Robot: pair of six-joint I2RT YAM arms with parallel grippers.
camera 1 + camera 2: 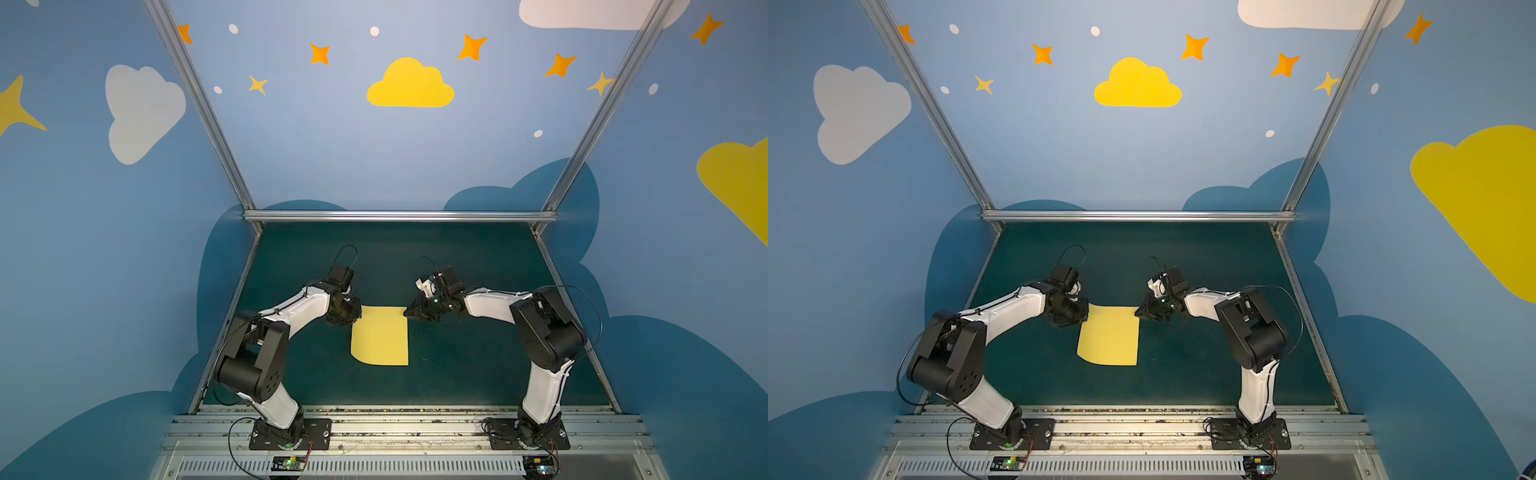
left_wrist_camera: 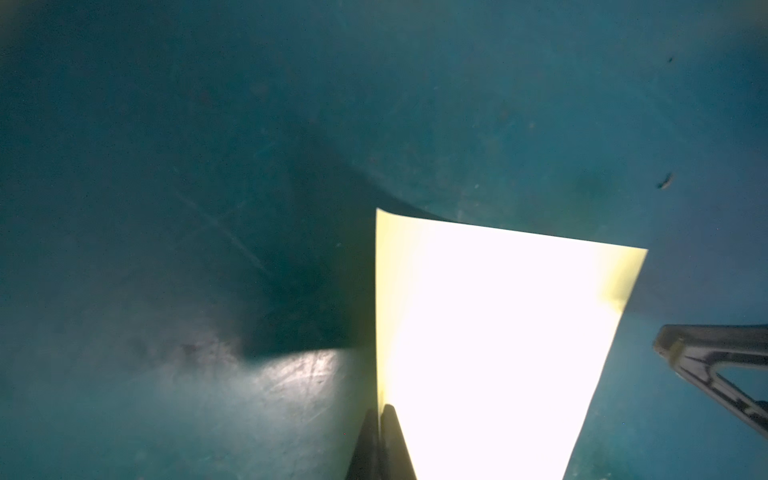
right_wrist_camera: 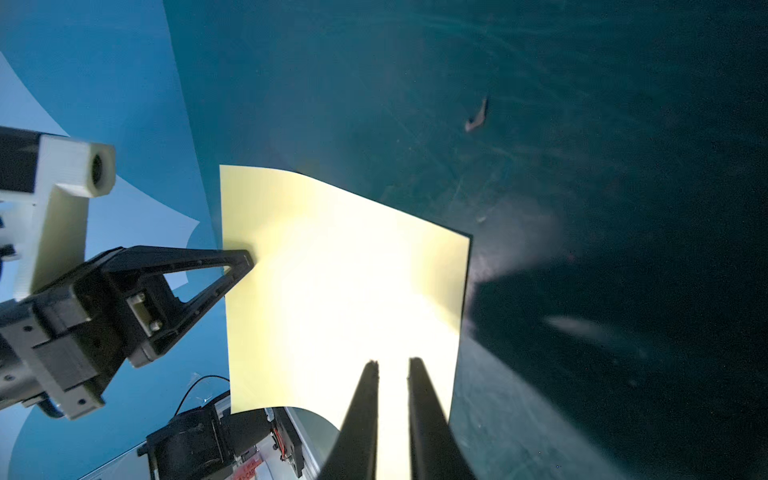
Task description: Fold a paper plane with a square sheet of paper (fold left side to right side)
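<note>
1 sheet (image 1: 380, 336), left end effector (image 2: 379, 413) pinching corner

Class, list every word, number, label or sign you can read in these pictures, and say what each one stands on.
No text can be read anywhere.
Red label at the edge of the right wrist view: it carries letters, but they are too blurred and cut off to read; what it is stuck on is unclear.
Sheet of paper: plain, no writing.
Walls: only painted clouds, stars and dots, no words.
</note>
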